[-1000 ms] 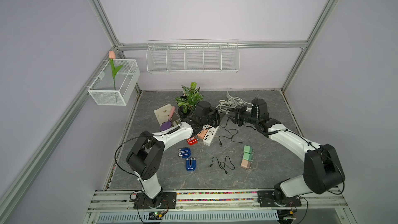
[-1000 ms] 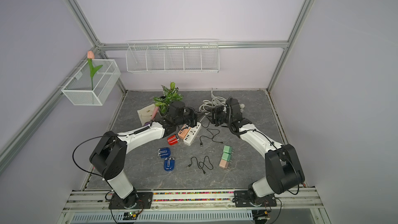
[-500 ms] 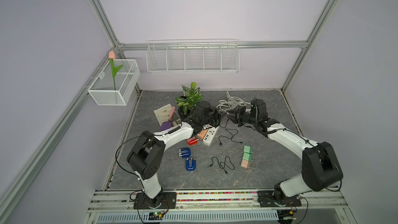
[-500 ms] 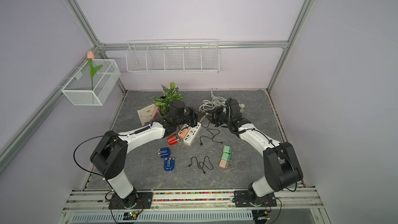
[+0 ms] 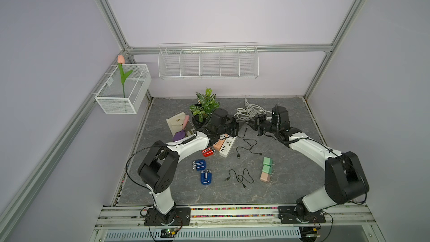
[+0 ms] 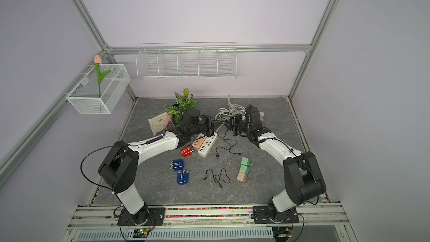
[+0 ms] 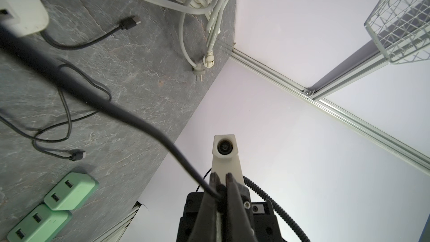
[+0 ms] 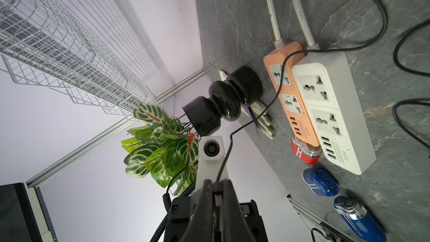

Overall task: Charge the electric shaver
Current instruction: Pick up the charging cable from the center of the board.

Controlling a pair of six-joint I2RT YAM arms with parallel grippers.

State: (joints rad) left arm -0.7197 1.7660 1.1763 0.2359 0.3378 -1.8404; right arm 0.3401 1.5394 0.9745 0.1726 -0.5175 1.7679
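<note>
Both left hand [image 5: 243,125] and right hand [image 5: 251,125] pinch the cable [image 7: 139,122] (black) between them.

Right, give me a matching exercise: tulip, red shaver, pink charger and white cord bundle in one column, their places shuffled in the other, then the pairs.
1. tulip
2. red shaver
3. pink charger
4. white cord bundle

A. near the table's back edge
B. in the mesh basket on the side wall
C. at the orange power strip's USB end
D. front end of the row with the green chargers

Pairs: 1-B, 2-C, 3-D, 4-A
</note>
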